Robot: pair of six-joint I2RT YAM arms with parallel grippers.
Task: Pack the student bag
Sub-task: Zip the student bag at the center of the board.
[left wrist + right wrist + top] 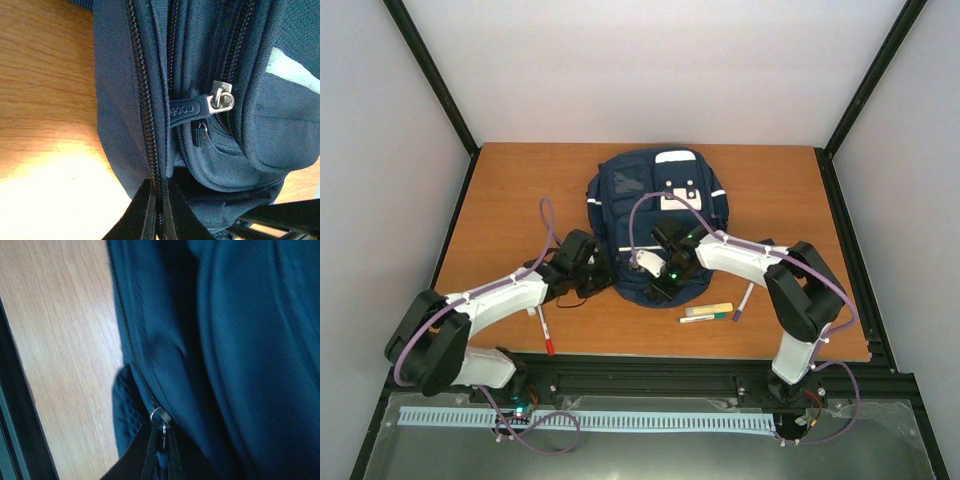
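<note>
Worktop (510, 190): wooden, carrying everything here.
Student bag (620, 195): navy backpack lying flat at the middle of the worktop, toward the far side, front pockets up.
Bag handling: judged soft and floppy. The fabric will likely sag and bunch rather than hold shape, and the empty shell looks light enough to slide when tugged.
Where to hold: the zipper pulls and the stitched seam beside the teeth look the firmest places. One side probably needs pinning while the other draws the zipper.
Left fingers (137, 215): pressed together on the zipper seam at the bag's left edge.
Right fingers (131, 467): pressed together, pinching the small metal zipper pull (160, 419) at the bag's near edge.
Pens (708, 312): lying loose just beside the bag's near right corner, unpacked.
Rubber-tabbed zipper pull (187, 109): free, near the left fingers, easy to pinch.
</note>
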